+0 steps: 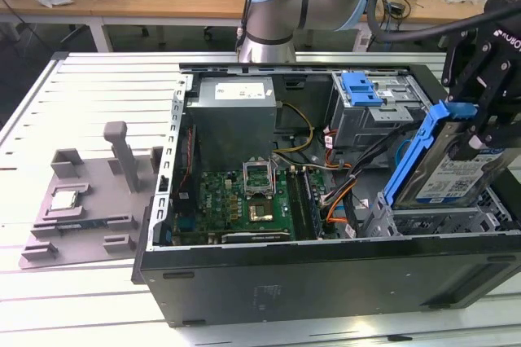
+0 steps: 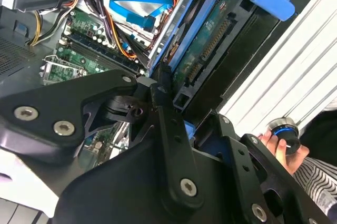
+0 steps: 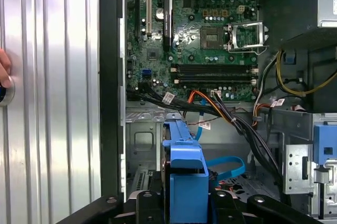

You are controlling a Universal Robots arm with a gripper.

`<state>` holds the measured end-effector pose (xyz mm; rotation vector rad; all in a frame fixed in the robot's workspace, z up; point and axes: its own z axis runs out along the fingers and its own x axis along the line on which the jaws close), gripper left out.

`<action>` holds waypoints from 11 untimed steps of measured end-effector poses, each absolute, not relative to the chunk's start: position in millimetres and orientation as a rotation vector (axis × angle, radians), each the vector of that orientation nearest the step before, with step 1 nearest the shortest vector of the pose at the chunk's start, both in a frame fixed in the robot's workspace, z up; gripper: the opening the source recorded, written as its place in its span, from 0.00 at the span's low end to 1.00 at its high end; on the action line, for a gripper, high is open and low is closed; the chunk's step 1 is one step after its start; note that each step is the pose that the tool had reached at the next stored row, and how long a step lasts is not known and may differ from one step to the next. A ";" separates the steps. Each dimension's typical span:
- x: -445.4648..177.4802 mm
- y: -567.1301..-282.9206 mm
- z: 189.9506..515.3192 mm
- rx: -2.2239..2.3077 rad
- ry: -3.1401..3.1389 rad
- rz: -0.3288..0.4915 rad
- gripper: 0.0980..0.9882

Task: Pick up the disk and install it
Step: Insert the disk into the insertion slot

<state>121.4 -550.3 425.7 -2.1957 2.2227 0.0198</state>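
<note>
- Blue-framed disk (image 1: 446, 169) hung tilted, nearly on edge, above the drive cage (image 1: 444, 221) at the exterior view's right end of the open PC case (image 1: 326, 270); label side faced the camera there.
- Gripper (image 1: 480, 131) was clamped on the disk's upper end: dark fingers sat on either side of the blue carrier, so it was grasping the drive, not released.
- In the second wrist view the disk (image 2: 210, 50) showed its circuit-board underside and connector edge, w/ gripper linkage (image 2: 163, 129) pressed against it; the carrier's blue tab stuck out past the case wall.
- In the first wrist view the carrier's blue edge (image 3: 185, 176) pointed down into the bay area, w/ a blue ribbon cable (image 3: 226, 166) and a black/orange cable bundle (image 3: 221, 111) just beside its path.
- Step in hand, as I judged it: pickup done, install under way; the disk was not yet seated, apart from the cage rails.
- Next move called for levelling the drive to the cage slot, lining the carrier w/ the rails, and keeping clear of the cables.
- Motherboard (image 1: 244, 196) and 2nd blue bracket (image 1: 362, 86) on the upper bay sat well apart from the disk.
- A person's hand (image 2: 274, 145) rested on a knob outside the case.
</note>
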 end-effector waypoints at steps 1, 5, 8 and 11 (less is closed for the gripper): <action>121.4 -550.3 424.8 -2.196 2.223 0.020 0.30; 121.4 -550.3 416.5 -2.196 2.223 0.020 0.30; 121.4 -550.3 410.8 -2.196 2.223 0.020 0.30; 121.4 -550.3 405.1 -2.196 2.223 0.020 0.30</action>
